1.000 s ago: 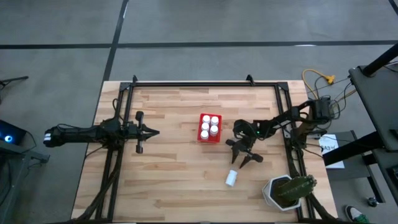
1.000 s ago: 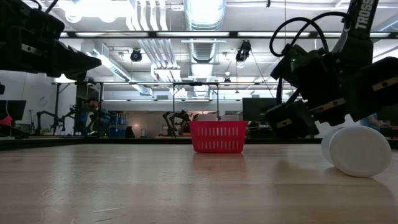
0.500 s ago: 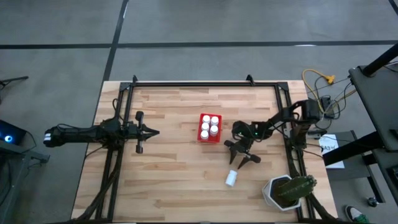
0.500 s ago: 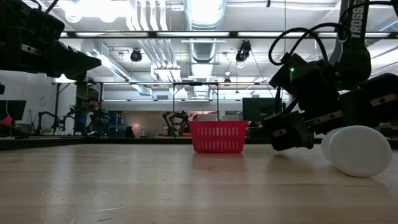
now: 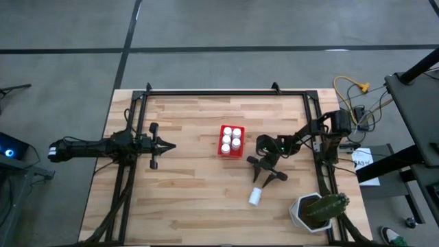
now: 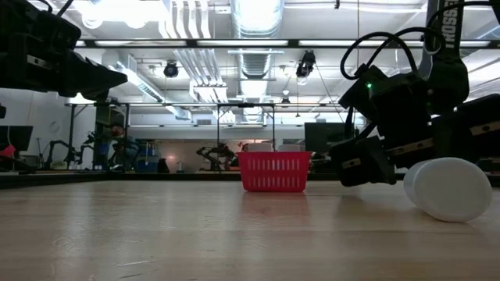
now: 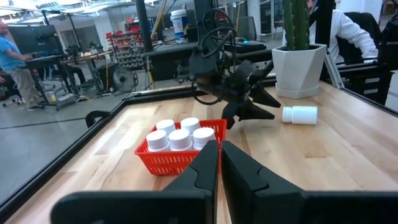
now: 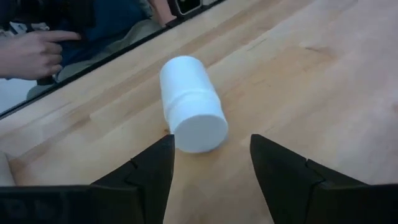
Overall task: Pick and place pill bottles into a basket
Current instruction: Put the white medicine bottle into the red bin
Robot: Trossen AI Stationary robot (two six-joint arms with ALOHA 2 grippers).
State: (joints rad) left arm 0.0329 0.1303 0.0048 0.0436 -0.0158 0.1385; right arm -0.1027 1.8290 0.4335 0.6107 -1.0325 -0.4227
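The red basket (image 5: 231,140) stands at the table's middle with several white pill bottles (image 7: 179,138) upright in it; it also shows in the low view (image 6: 273,172). One more white bottle (image 5: 254,197) lies on its side on the table toward the near edge, right of the basket. My right gripper (image 5: 266,171) is open and empty, low over the table just beyond that bottle (image 8: 189,102), its fingers pointing at it. My left gripper (image 5: 171,145) is shut and empty, hanging left of the basket.
A white pot with a green plant (image 5: 317,211) stands at the near right corner, close to the lying bottle. A dark frame (image 5: 226,92) runs along the table's edges. A person's hand (image 8: 31,56) shows beyond the table's edge.
My right gripper has come down toward the table and a little toward the lying bottle, staying open. The bottle and the basket have not moved.
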